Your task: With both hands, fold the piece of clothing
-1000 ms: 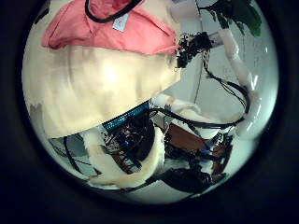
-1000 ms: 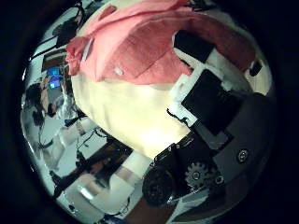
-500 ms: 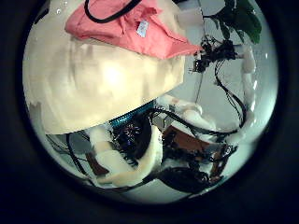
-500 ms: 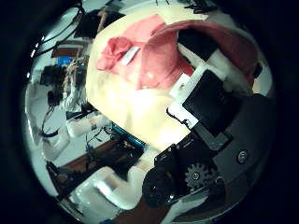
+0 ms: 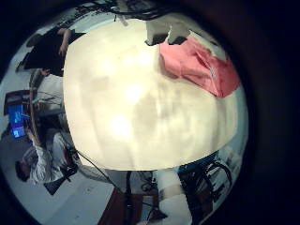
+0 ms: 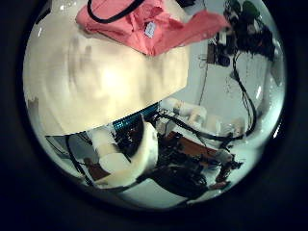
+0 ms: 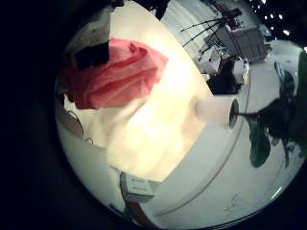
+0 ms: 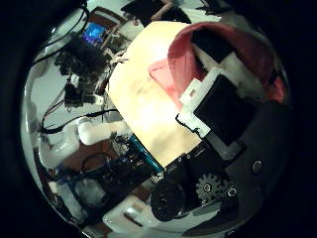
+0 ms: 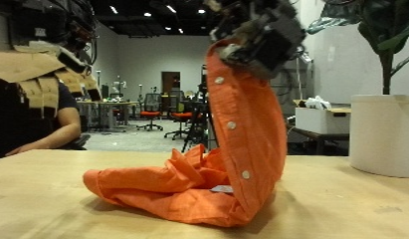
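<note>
A salmon-orange garment (image 9: 237,149) hangs in a tall column from a hand (image 9: 264,30) at the top of the outside view. Its lower part lies bunched on the wooden table (image 9: 45,199). The right thumb side palm view has the garment (image 8: 203,45) draped over my right hand's curled fingers (image 8: 223,99). In the right little finger side view the cloth (image 7: 115,77) lies against a dark finger (image 7: 91,56). From the left palm the garment (image 6: 144,21) sits at the picture's edge, and it shows small (image 5: 199,66) over the table (image 5: 122,103). The left hand does not grip it.
A large white plant pot (image 9: 383,134) with a leafy plant stands on the table beside the raised garment, also seen as the pot (image 7: 219,110). The table's edges (image 6: 115,120) show in the palm views, with equipment on the floor beyond.
The right palm camera has moved up and away from the table. The garment is bunched and lifted, hanging from the right hand.
</note>
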